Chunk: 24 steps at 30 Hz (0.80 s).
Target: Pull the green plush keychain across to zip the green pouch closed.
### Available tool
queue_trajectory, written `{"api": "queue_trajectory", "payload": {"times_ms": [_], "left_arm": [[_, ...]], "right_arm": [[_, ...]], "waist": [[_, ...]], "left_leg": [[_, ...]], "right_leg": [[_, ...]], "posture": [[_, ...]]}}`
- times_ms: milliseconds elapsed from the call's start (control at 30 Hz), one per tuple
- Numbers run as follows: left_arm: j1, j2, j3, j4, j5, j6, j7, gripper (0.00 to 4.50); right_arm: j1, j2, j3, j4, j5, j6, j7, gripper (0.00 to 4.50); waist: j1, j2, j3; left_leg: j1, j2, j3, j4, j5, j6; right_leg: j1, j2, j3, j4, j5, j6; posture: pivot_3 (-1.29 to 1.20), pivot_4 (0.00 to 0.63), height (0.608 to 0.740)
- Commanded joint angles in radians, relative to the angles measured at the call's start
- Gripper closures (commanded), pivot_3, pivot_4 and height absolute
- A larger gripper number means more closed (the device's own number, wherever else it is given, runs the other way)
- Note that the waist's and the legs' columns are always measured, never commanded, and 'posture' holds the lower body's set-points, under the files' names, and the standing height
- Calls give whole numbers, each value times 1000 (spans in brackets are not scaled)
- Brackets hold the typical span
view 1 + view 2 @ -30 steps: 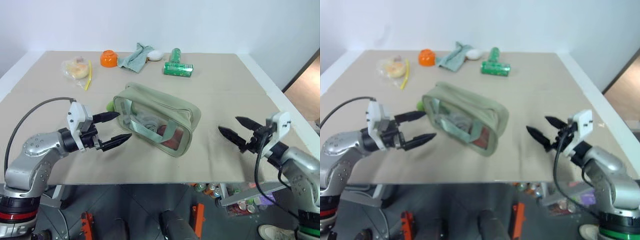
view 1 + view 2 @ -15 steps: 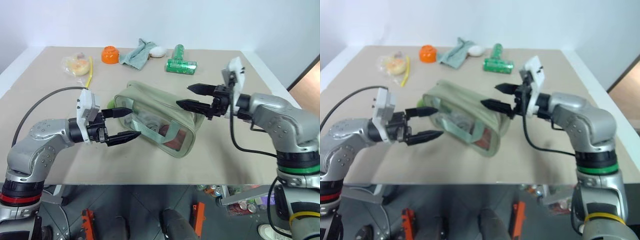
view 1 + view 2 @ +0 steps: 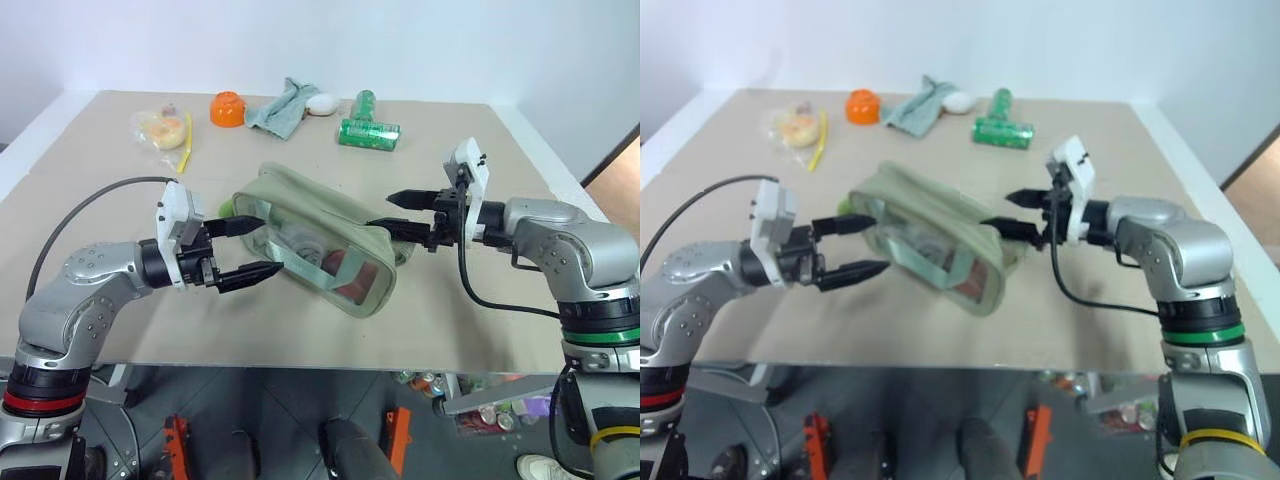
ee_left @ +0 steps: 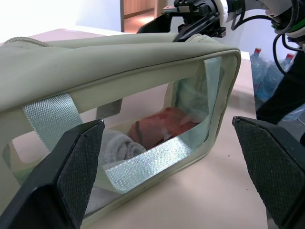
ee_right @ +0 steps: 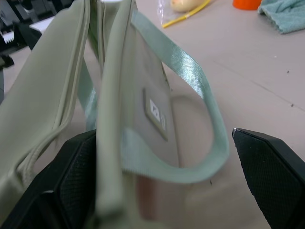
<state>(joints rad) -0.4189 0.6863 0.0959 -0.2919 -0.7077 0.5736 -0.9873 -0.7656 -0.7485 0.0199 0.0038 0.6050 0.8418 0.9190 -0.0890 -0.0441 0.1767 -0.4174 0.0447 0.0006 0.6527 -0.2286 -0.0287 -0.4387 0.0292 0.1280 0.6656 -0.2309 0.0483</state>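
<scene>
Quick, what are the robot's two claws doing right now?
Left gripper: open, holding nothing, beside the green pouch.
Right gripper: open, holding nothing, at the pouch's other end.

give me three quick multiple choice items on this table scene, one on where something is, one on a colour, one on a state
1. Where does the green plush keychain sit?
A. at the green pouch's end nearest the left gripper
B. beside the green can
C. inside the orange bowl

2. What colour is the small bowl at the far side of the table?
A. blue
B. orange
C. black

3. How do the right gripper's fingers stand?
A. shut on the keychain
B. shut on the strap
C. apart, at the pouch's end

Answers:
1. A, the lime ball peeks out at the pouch's end by the left gripper.
2. B, it is bright orange, next to the grey-green cloth.
3. C, the two black fingers are spread, gripping nothing.
</scene>
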Motion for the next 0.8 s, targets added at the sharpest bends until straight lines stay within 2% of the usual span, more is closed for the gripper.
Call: {"api": "queue_trajectory", "payload": {"times_ms": [33, 100, 367, 567, 800], "left_arm": [[-10, 2, 21, -28, -3, -15, 6, 0], [-14, 0, 20, -23, 1, -19, 8, 0], [-26, -18, 19, -11, 22, -52, 30, 0], [-17, -30, 14, -14, 30, -61, 31, 0], [-21, -39, 5, -6, 34, -67, 23, 0]], "right_arm": [[-10, -12, -9, -21, -20, -14, 17, 741], [-14, -9, 0, -13, -35, -30, 32, 1545], [-50, -2, 25, 20, -84, -78, 84, 4222], [-104, -28, 76, 107, -146, -215, 261, 4222], [-258, -10, 119, 368, -230, -453, 505, 4222]], "waist": [[0, 0, 0], [0, 0, 0], [3, 0, 0], [4, 1, 1], [5, 5, 3]], "left_leg": [[0, 0, 0, 1, 0, 0], [0, 0, 0, 2, 1, 0], [0, 0, 0, 2, 2, 1], [0, 0, -1, 2, 2, 1], [0, 0, -1, 3, 2, 1]], "right_leg": [[0, 0, 0, 0, 0, 1], [1, 0, 0, 0, -1, 3], [1, 0, 0, 0, 1, 3], [1, 0, -1, 0, 2, 1], [1, 0, -1, 0, 2, 0]], "posture": [[0, 150, 740], [0, 150, 740], [0, 150, 740], [0, 150, 740], [0, 150, 740]]}}
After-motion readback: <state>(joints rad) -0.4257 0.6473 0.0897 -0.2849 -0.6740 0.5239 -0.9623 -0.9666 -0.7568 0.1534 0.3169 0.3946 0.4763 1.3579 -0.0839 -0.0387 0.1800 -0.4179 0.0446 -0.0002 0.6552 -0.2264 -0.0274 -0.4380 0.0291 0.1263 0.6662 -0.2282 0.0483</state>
